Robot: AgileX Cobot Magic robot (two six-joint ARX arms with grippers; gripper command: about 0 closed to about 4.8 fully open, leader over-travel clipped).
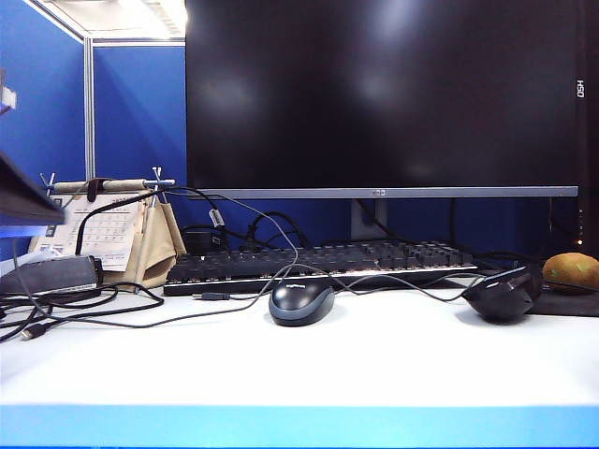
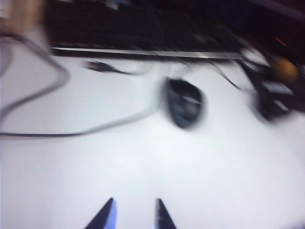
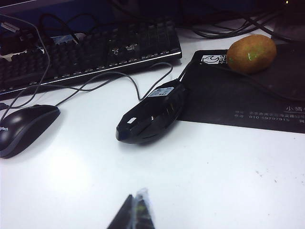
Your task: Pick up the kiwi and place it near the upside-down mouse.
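Kiwi (image 1: 571,270) at far right of the exterior view, on a black mouse pad (image 3: 248,102), just beside the upside-down mouse (image 1: 503,296). Left claw (image 2: 134,217) hovers above the white worktop (image 1: 374,360), its tips narrowly parted and holding nothing. Right claw (image 3: 136,212) hovers closed and empty.

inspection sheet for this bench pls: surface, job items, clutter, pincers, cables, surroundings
Surface: white table, bare at the front; black mouse pad at the right.
Job's things: kiwi lies on the pad's far corner, untouched; upside-down mouse rests partly on the pad's edge, apart from the kiwi.
Clutter: dark blue-grey mouse upright mid-table; black keyboard behind it; desk calendar at the left.
Pincers: left pincer over bare table, jaws slightly apart, nothing between them; right pincer shut, empty, short of the upside-down mouse. Only the left one shows in the exterior view.
Cables: mouse cords loop loosely across the left half.
Surroundings: dark monitor, blue partition.
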